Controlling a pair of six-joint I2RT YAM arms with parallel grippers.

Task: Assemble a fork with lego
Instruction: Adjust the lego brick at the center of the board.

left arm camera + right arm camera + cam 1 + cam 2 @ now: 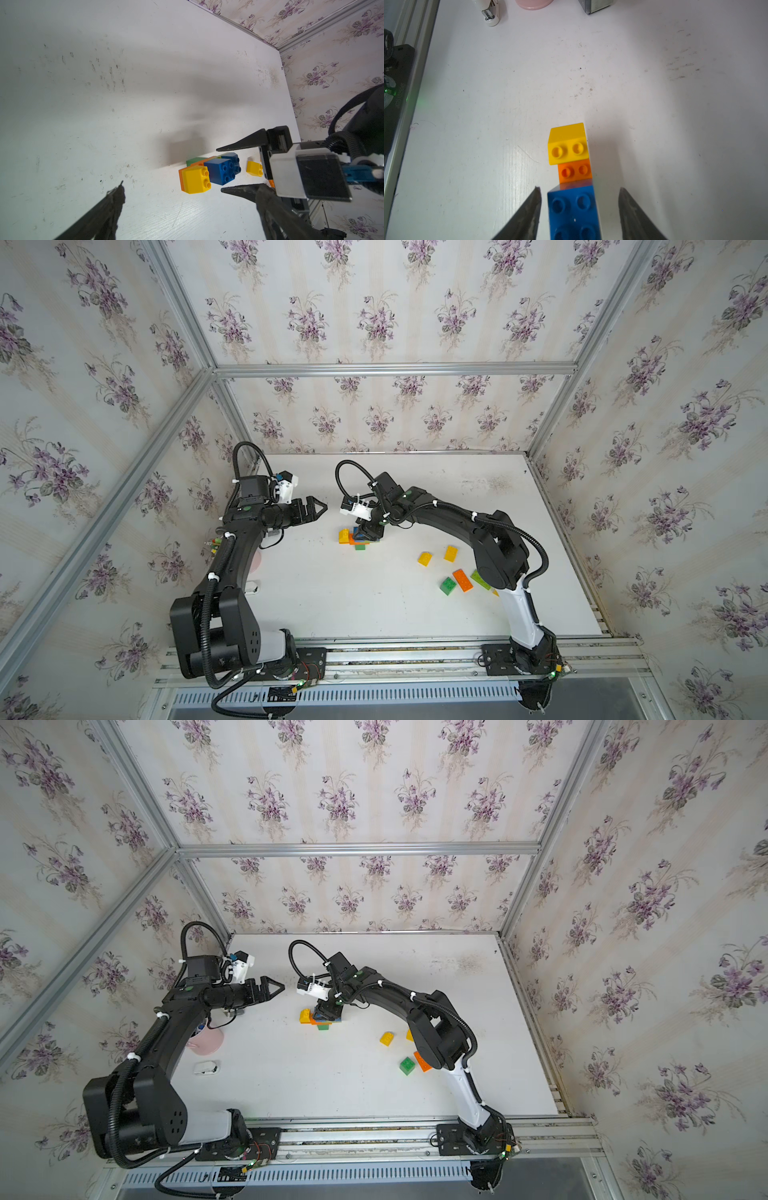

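Note:
A small lego assembly (353, 537) stands on the white table (374, 605) in both top views: a yellow brick (568, 143), an orange brick (575, 171), a blue brick (573, 209) and a dark green brick (194, 161) joined together. My right gripper (579, 189) points down over it, open, one finger on each side of the blue brick with a gap at both sides. My left gripper (320, 507) hangs to the left of the assembly, wide open and holding nothing. Loose lego lies to the right: two yellow bricks (424, 558) (451, 553), an orange one (462, 580), a dark green one (447, 585), a lime one (480, 578).
A pink round object (208, 1042) and a small white stapler-like object (206, 1068) lie near the left arm. A metal block (596, 6) stands beside them. Coloured marker pens (212, 543) sit at the table's left edge. Wallpapered walls close in three sides.

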